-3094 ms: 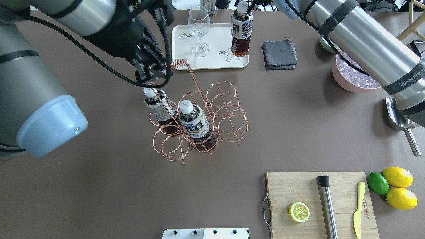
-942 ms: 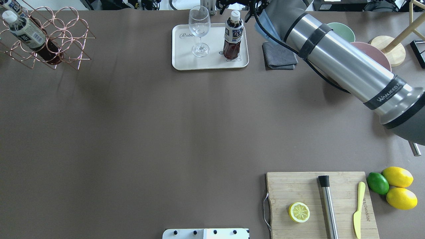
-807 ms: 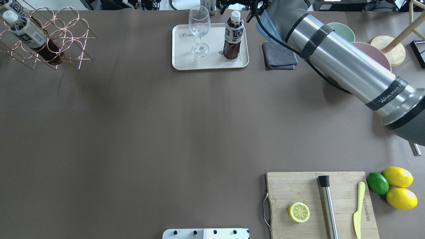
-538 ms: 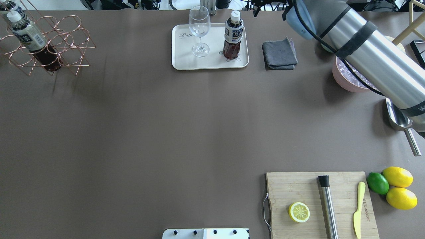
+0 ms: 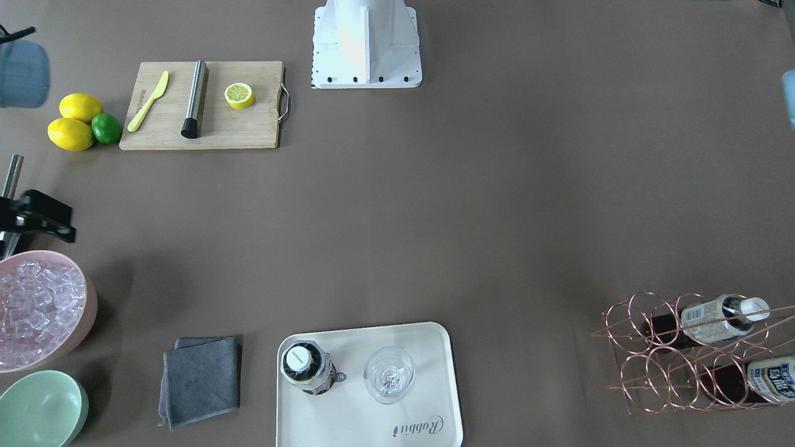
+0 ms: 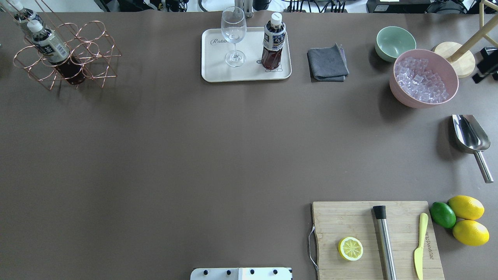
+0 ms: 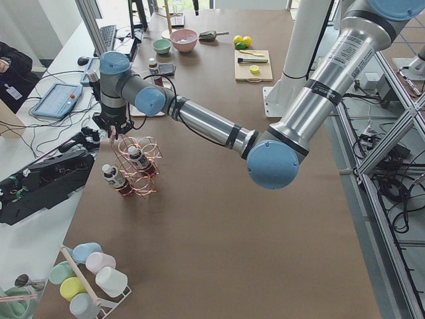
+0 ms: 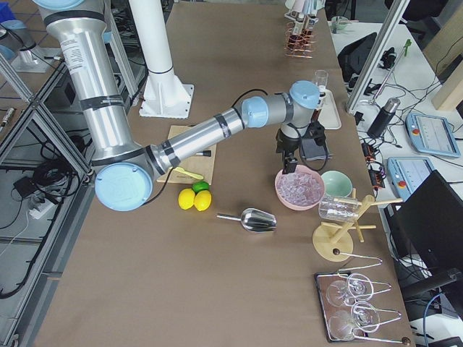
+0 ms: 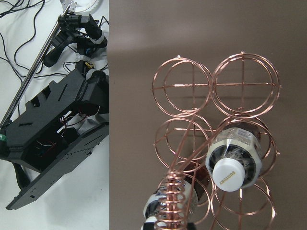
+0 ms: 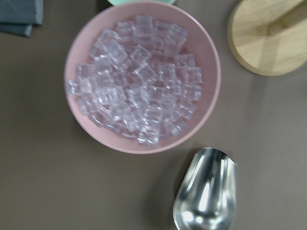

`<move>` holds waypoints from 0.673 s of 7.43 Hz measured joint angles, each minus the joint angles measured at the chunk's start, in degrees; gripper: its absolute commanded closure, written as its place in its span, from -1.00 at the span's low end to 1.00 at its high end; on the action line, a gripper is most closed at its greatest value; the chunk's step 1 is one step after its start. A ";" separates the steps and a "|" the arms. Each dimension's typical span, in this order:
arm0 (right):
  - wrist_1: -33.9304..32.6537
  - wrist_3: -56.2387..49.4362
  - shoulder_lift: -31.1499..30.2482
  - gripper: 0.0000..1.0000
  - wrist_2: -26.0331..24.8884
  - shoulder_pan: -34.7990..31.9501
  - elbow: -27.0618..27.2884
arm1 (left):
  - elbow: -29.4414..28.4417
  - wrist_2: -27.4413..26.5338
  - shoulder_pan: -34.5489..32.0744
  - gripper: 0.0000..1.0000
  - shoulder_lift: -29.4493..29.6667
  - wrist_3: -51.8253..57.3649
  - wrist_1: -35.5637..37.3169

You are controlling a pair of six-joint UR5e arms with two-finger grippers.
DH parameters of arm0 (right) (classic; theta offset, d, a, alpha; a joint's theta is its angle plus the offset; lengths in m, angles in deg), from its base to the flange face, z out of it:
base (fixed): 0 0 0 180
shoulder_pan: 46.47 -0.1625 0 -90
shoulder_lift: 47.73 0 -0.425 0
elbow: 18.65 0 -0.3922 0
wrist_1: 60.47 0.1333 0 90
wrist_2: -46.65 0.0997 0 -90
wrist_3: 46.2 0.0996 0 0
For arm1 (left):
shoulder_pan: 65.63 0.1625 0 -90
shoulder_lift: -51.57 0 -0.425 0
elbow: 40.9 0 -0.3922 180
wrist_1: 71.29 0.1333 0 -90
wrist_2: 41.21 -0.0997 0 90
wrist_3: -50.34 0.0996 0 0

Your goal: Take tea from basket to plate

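The tea (image 6: 273,42) is stood on the right part of the plate (image 6: 249,72), a wine glass (image 6: 233,35) beside it to the left. A cloth (image 6: 327,63) is laid just right of the plate. The basket (image 6: 91,50), two bottles (image 6: 49,47) lodged in it, is seen at the far left

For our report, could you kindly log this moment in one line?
tea: upright on plate | basket: holds two bottles | left tool: at basket handle
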 measured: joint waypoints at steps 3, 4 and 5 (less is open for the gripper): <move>-0.24 -14.31 -13.21 -0.99 -0.52 -11.37 -0.10 | -2.74 -1.37 0.69 1.00 1.02 -0.63 -2.28; -0.33 -15.53 -15.16 -0.99 -0.86 -13.55 -0.46 | -3.50 -1.44 0.67 1.00 1.11 -0.65 -3.43; -0.24 -16.15 -17.62 -0.99 -1.06 -14.74 -0.73 | -3.99 -1.47 0.67 1.00 1.11 -0.66 -4.23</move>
